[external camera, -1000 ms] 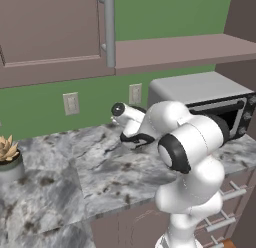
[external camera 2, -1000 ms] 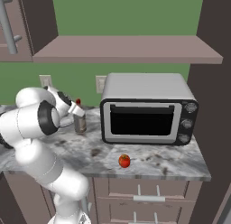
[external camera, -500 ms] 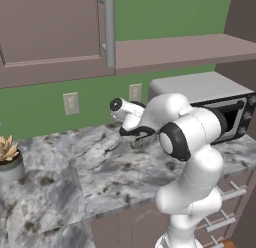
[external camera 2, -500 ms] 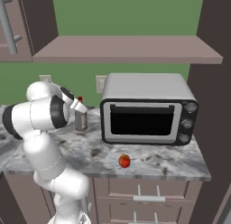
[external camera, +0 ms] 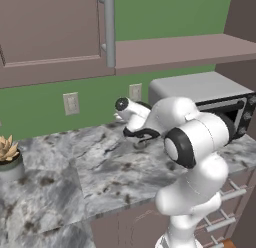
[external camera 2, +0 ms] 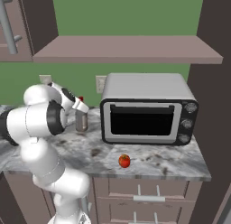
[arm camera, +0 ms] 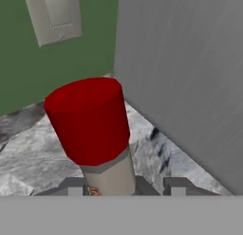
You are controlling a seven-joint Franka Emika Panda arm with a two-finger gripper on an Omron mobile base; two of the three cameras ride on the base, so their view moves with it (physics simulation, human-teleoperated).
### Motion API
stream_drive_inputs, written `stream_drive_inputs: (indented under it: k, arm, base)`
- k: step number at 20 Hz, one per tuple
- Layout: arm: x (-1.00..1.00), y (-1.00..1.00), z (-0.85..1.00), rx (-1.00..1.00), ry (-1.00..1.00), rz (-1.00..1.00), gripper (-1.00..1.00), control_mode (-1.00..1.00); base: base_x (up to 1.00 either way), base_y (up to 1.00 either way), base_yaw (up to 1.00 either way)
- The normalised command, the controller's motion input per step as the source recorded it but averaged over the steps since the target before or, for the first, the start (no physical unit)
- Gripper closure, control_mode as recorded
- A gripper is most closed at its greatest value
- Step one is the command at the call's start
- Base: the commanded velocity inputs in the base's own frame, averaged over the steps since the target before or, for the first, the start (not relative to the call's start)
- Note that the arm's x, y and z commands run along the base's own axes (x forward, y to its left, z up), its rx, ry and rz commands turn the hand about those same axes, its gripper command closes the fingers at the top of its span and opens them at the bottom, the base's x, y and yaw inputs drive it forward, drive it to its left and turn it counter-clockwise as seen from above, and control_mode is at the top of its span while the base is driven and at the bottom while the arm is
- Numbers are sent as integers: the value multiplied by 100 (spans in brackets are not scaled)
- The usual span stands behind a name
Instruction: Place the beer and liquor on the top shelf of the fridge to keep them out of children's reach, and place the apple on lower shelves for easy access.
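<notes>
liquor [arm camera: 95, 134] upright between gripper [arm camera: 124, 185] fingertips, red cap nearest (microwave [external camera 2: 146, 108] beside); grip contact unclear

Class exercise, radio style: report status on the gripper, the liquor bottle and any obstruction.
Gripper down over liquor bottle, grip unconfirmed. Bottle upright on counter. Microwave close alongside. Apple untouched.
</notes>
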Motion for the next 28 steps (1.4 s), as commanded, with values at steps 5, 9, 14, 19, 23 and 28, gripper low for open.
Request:
stream_drive_inputs:
  k: [5,9,14,19,23,28]
  arm:
    - [-72,-18,77,0,-1,23,100,-100]
    - [-76,-9,87,0,-3,25,100,-100]
    - [-86,-19,68,10,-6,24,100,-100]
    - [-82,-44,100,24,-6,16,100,-100]
    - [-84,-26,100,22,0,12,100,-100]
    - [-90,-8,100,8,6,7,100,-100]
  base:
    - [0,0,0]
    - [0,0,0]
    - [0,0,0]
    - [0,0,0]
    - [0,0,0]
    - [0,0,0]
